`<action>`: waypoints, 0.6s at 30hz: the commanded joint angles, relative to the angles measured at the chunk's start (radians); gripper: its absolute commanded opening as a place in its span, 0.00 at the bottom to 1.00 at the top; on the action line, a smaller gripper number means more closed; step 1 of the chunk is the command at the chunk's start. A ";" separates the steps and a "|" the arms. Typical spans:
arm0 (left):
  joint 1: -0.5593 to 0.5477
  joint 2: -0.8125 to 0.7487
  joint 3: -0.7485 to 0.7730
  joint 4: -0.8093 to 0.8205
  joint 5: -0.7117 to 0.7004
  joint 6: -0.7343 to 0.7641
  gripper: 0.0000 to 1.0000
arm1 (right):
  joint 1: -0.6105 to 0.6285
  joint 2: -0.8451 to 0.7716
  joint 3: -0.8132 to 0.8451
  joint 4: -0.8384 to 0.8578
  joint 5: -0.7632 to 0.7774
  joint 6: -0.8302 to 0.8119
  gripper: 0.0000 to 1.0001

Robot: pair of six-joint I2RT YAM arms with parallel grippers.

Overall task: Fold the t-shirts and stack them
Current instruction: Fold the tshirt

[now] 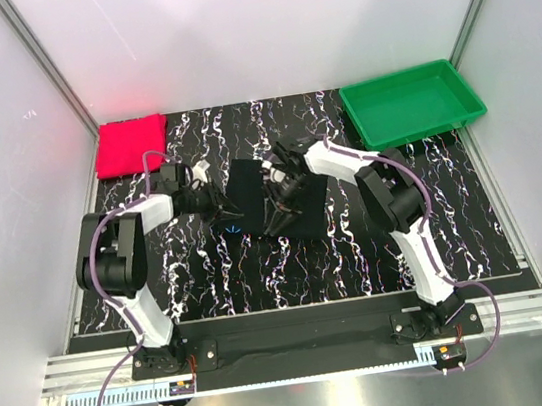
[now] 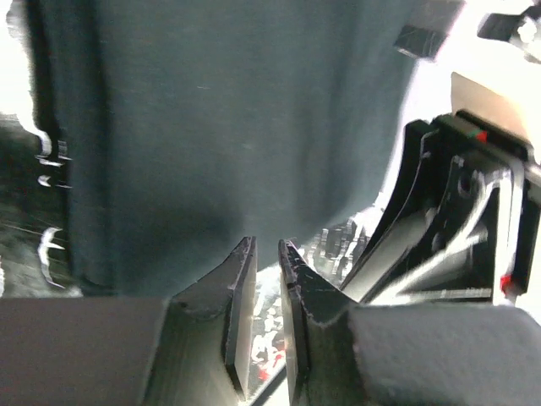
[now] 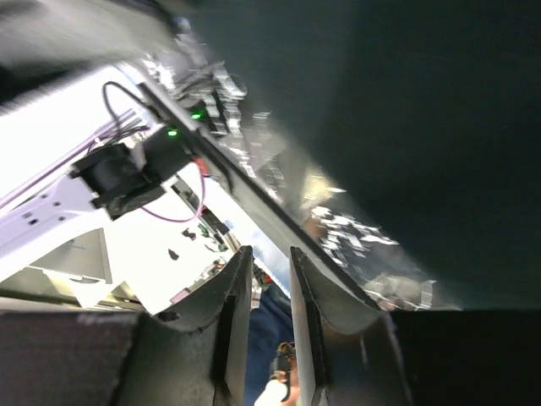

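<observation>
Black t-shirt (image 1: 305,216) lies mid-table, well apart from tray (image 1: 409,108) and red t-shirt (image 1: 130,145).

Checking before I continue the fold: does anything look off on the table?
Only the black t-shirt: it lies askew and rumpled between the left gripper and right gripper. The red t-shirt sits neatly folded; nothing spilled or damaged.

- Black t-shirt (image 1: 244,184): soft, matt cloth, fine smooth weave.
- Red t-shirt (image 1: 130,145): matt cloth.
- Tray (image 1: 409,108): smooth, glossy green plastic.
- Table (image 1: 210,272): black top veined white like marble, with a slight sheen.
- Left gripper (image 2: 266,245): matt black plastic, rough along the edges.
- Rail (image 1: 83,373): bare silvery metal.
</observation>
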 commanded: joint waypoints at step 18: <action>0.037 0.060 -0.025 0.038 -0.024 0.077 0.18 | -0.360 -0.270 -0.555 0.062 0.082 -0.174 0.32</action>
